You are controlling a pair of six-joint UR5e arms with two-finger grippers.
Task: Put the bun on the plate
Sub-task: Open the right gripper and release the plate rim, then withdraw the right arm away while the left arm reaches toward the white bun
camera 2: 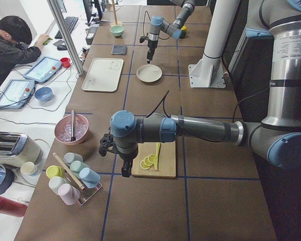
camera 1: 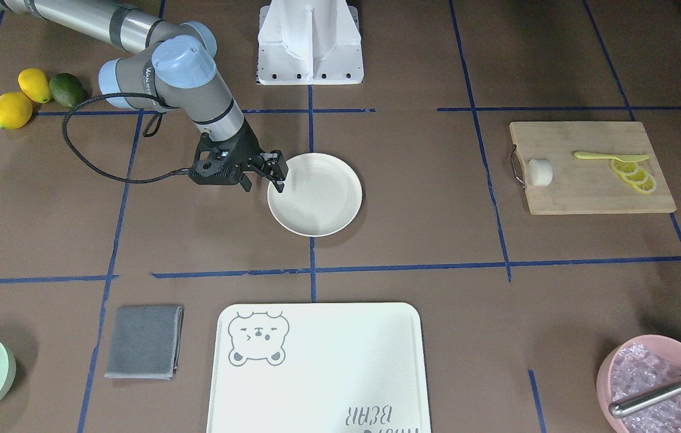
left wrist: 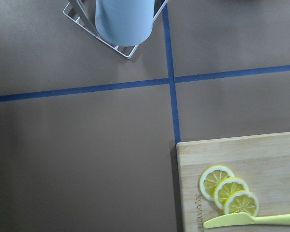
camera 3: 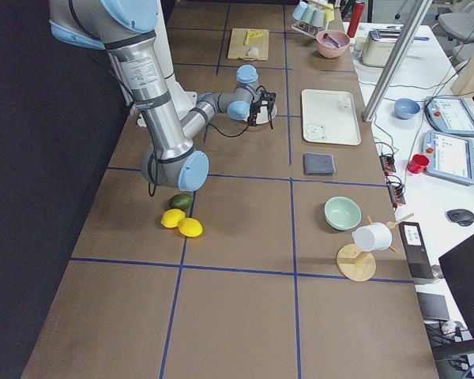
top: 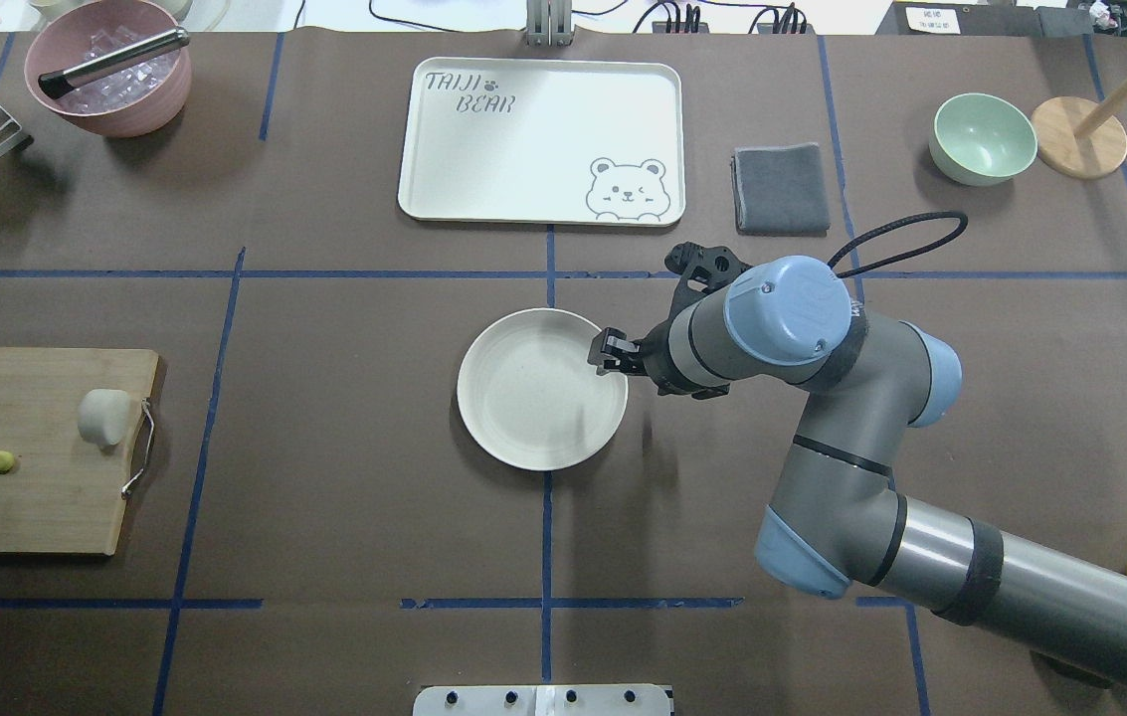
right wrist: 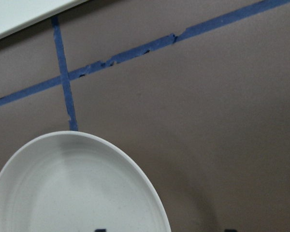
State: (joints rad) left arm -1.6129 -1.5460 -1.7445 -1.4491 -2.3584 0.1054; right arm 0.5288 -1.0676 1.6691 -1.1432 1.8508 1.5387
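Note:
The bun [top: 103, 416], a small white stubby cylinder, lies on the wooden cutting board [top: 26, 497] at the table's left end, also seen as bun [camera 1: 540, 172]. The round cream plate [top: 533, 393] sits bare at the table's middle. My right gripper [top: 613, 353] hangs open over the plate's right rim; in the right wrist view the plate [right wrist: 72, 193] has one fingertip inside its rim and one outside. My left gripper [camera 2: 124, 170] shows only in the exterior left view, hovering off the board's end, away from the bun; it is open.
Lemon slices [left wrist: 229, 188] and a yellow-green knife [camera 1: 610, 157] share the board. A bear-print tray [top: 543, 139], grey cloth [top: 782, 187], green bowl [top: 983, 137] and pink ice bowl [top: 110, 65] line the far side. Lemons and an avocado [camera 1: 67, 91] lie near the right arm. A person sits at a side desk.

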